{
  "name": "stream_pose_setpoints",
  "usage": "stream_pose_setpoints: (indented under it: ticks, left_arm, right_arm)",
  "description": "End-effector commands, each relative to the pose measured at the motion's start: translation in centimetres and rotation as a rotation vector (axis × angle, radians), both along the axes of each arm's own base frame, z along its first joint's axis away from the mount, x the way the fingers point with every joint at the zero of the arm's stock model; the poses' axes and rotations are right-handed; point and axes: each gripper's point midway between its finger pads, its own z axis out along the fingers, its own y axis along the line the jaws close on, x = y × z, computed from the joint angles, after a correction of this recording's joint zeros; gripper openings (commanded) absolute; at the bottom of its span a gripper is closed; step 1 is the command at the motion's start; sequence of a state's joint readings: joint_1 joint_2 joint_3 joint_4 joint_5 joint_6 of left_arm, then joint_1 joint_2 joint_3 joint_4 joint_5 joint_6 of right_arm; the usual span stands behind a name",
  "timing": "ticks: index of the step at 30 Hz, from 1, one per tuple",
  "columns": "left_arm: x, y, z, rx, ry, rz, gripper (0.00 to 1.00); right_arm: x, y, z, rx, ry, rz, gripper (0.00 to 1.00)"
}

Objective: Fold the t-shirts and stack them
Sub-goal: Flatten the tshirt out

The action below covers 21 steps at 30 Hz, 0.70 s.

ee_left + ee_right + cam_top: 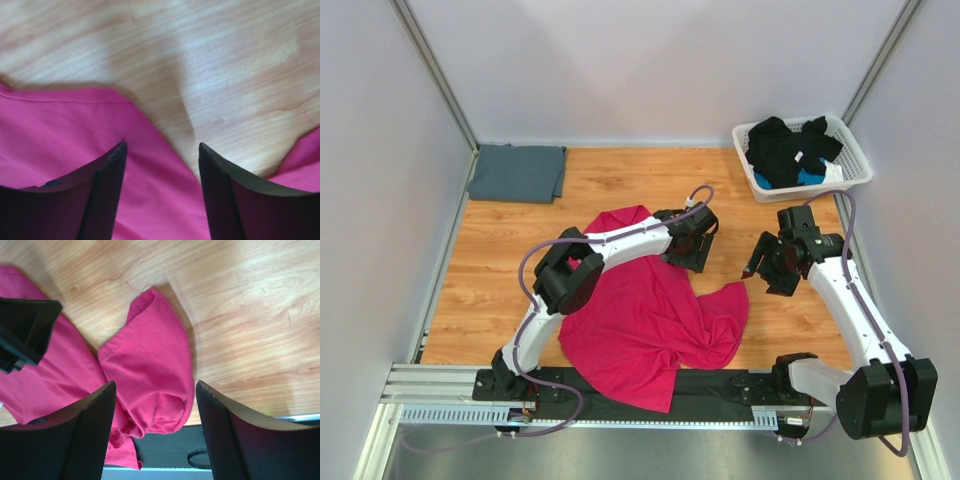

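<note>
Jaws spread and empty, the left gripper is down at, and the right gripper hovers near, the rumpled magenta t-shirt mid-way across the table, likely to flatten it before stacking on the folded blue-grey t-shirt far-left.

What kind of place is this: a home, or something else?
Probably a robot test booth: plain white walls close in a wooden table, with the left arm and right arm bolted at its near edge.
</note>
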<state>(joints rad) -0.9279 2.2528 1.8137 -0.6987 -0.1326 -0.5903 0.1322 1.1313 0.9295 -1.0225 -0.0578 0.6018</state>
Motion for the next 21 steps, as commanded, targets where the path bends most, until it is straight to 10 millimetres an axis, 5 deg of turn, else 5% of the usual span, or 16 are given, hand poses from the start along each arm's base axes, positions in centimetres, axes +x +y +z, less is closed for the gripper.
stream_pose_setpoints:
  ticks: [1,5,8,11,12,14,15,17,18,19,21]
  left_arm:
    - [1.0,1.0,0.2,0.055,-0.035,0.011,0.65]
    - [0.9,1.1,-0.4,0.071,-0.026,0.001,0.37]
    - [1.5,1.7,2.0,0.077,-0.072,0.014,0.0]
    - [1.8,2.8,4.3,0.059,-0.115,0.015,0.0]
    - [1.8,3.0,7.0,0.011,-0.153,0.022,0.0]
    - [1.5,4.4,7.9,-0.023,-0.168,0.045,0.0]
    - [1.4,5.1,10.6,-0.077,-0.204,0.061,0.0]
    - [0.1,6.7,10.5,-0.097,-0.195,0.084,0.0]
    - [-0.4,7.5,12.6,-0.139,-0.222,0.094,0.0]
    - [-1.5,8.9,11.3,-0.111,-0.199,0.104,0.0]
    - [-3.0,10.7,12.2,-0.126,-0.199,0.147,0.0]
  right_arm:
    - [2.1,0.2,-0.9,0.008,-0.055,-0.024,0.66]
    - [2.9,0.5,-2.7,0.015,-0.019,-0.014,0.65]
    - [3.3,0.9,-3.4,0.028,0.0,-0.003,0.63]
    - [3.6,1.1,-3.6,0.036,-0.007,0.005,0.62]
    - [3.7,1.1,-3.5,0.036,-0.012,0.005,0.62]
    - [3.9,1.2,-3.3,0.041,-0.018,0.012,0.62]
    - [4.0,1.2,-3.2,0.04,-0.021,0.014,0.61]
    - [4.2,1.3,-3.0,0.042,-0.024,0.02,0.61]
    - [4.3,1.3,-3.0,0.04,-0.025,0.021,0.61]
    - [4.3,1.3,-3.0,0.041,-0.026,0.023,0.61]
    - [4.3,1.5,-3.0,0.047,-0.024,0.029,0.6]
